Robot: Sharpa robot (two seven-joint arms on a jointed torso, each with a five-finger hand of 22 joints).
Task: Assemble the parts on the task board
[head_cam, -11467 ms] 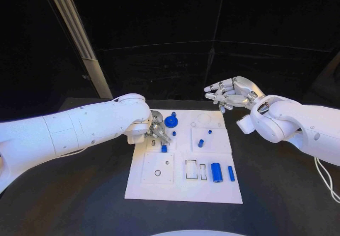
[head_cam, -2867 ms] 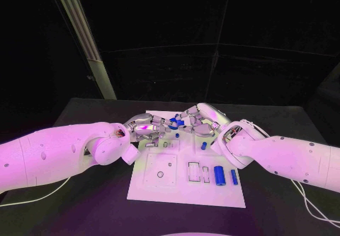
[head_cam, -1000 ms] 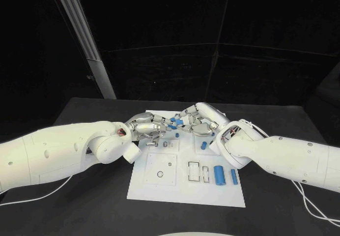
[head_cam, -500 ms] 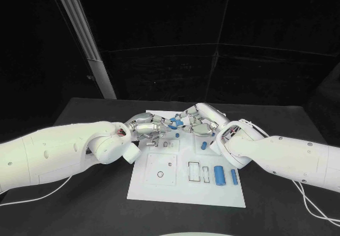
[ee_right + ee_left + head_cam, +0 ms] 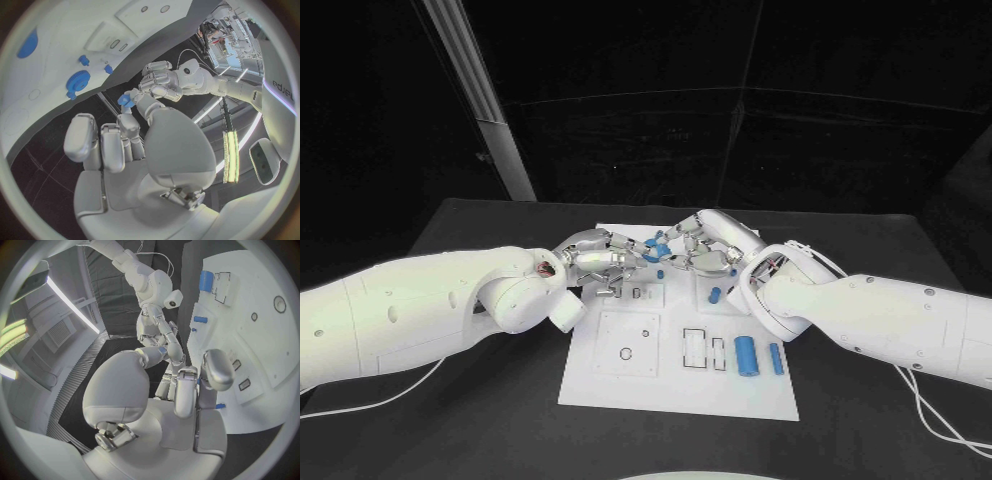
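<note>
The white task board point(image 5: 678, 385) lies mid-table. Over its far end my two hands meet. My right hand point(image 5: 704, 248) pinches a small blue part point(image 5: 656, 243) at its fingertips; the right wrist view shows that part point(image 5: 125, 100) lifted off the board. My left hand point(image 5: 600, 262) is right beside it, fingers bent and apart, and I see a bit of blue between them in the left wrist view point(image 5: 197, 382). A blue round knob point(image 5: 78, 80) stays on the board point(image 5: 62, 30) under the hands.
A thick blue cylinder point(image 5: 746, 354) and a thin blue pin point(image 5: 776, 358) lie at the board's near right, beside two rectangular slots point(image 5: 692, 347). A short blue peg point(image 5: 715, 294) lies mid-board. Black table surrounds the board.
Since 11.5 s ago my right hand has come down from the back to meet the left over the board's far end. Over the last second both hands barely moved.
</note>
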